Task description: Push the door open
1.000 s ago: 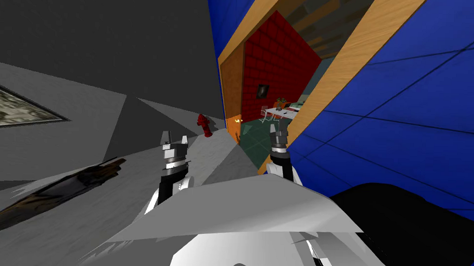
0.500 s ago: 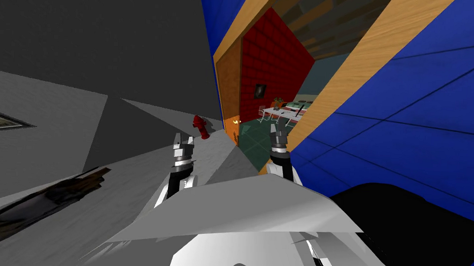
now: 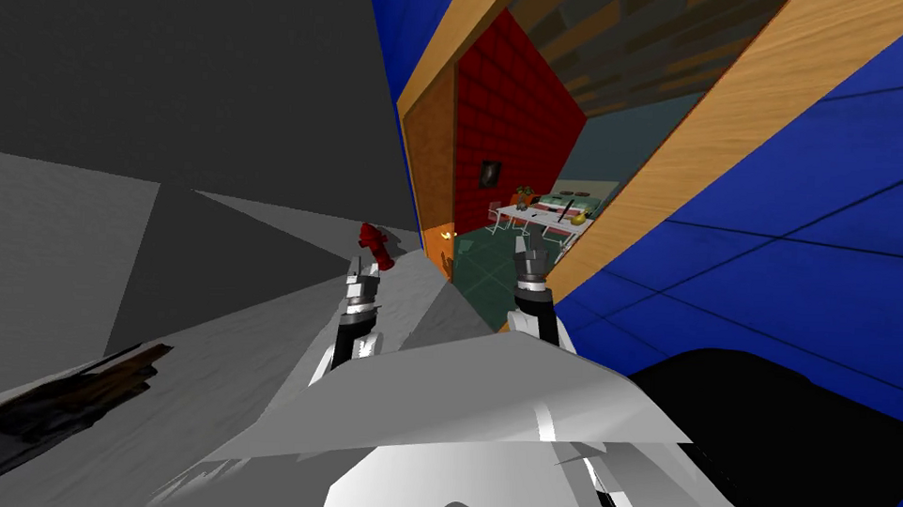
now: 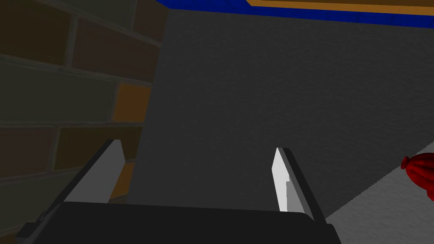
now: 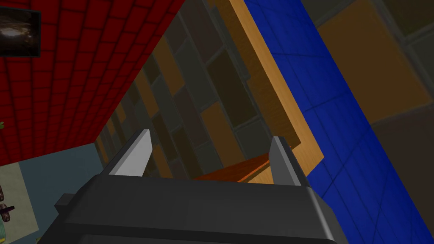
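The orange-brown door (image 3: 432, 165) stands swung inward at the left side of its light wooden frame (image 3: 674, 146), which is set in a blue wall (image 3: 798, 239). A small yellowish handle (image 3: 448, 233) shows low on the door. My right gripper (image 3: 531, 260) is at the doorway's right post, open and holding nothing. In the right wrist view its open fingers (image 5: 212, 135) point up past the frame (image 5: 271, 97) and a red wall (image 5: 72, 72). My left gripper (image 3: 363, 266) hangs open left of the doorway, and in its wrist view (image 4: 197, 147) faces a dark grey wall.
A red hydrant (image 3: 377, 245) (image 4: 419, 173) stands on the grey floor just left of the door. Through the opening are a green floor (image 3: 482, 266) and a white table with chairs (image 3: 540, 216). A dark patch (image 3: 59, 401) lies on the floor far left. A black area (image 3: 763, 417) is at the lower right.
I have moved nearer and turned, so the doorway looks larger and the picture frame at far left has slid out of view. My left gripper has swung inward toward the hydrant.
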Robot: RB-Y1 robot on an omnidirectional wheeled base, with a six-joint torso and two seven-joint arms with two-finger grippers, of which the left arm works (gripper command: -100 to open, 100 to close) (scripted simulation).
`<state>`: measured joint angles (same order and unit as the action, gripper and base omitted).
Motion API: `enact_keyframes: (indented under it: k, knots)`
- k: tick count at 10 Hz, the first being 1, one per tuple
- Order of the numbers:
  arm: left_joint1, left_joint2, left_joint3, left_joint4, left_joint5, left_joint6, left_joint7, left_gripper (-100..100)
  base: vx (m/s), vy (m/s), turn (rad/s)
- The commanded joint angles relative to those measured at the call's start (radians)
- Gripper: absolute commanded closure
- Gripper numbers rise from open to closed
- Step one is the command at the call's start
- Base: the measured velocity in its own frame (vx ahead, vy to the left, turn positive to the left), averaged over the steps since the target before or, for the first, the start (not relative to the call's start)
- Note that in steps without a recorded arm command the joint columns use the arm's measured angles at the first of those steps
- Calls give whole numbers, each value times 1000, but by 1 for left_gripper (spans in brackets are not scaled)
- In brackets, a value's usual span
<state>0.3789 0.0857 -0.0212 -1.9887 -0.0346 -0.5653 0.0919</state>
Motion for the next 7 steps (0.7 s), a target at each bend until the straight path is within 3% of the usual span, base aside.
enact_keyframes:
  k: [1,7]
  knots:
    - [-15,6,-14,39,-2,-11,7,-100,124,44,-78]
    - [-64,24,-59,163,-9,-40,29,-100,125,37,-88]
